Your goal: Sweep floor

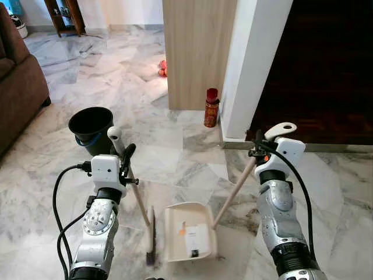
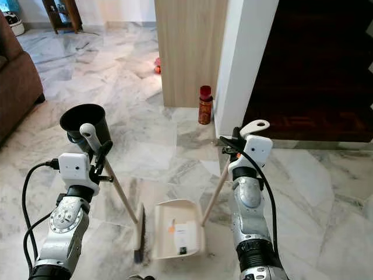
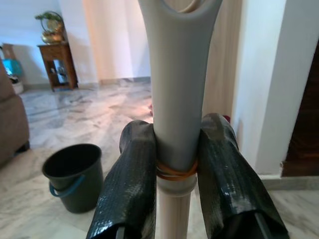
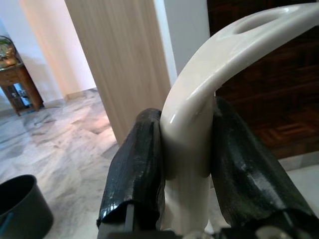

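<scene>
Floor (image 1: pixel 175 157): grey-veined marble, running past a wooden panel (image 1: pixel 198 52) and a white pillar (image 1: pixel 250 64).
Sofa (image 1: pixel 17 76): brown, at the robot's far left.
Bucket (image 1: pixel 91 129): black, upright, just behind the broom's grip.
Dustpan (image 1: pixel 187 231): cream, flat on the floor between the arms; handle slants up to the right gripper (image 4: pixel 185 164), fingers clamped on its curved grip.
Broom (image 1: pixel 141 210): head on the floor, just left of the dustpan; left gripper (image 3: pixel 177 164) closed around its grey grip.
Bottle (image 1: pixel 211 108): red, at the pillar's foot.

Bucket (image 1: pixel 91 127) crowds the left; pillar (image 1: pixel 253 64) ahead; marble between seems open.
</scene>
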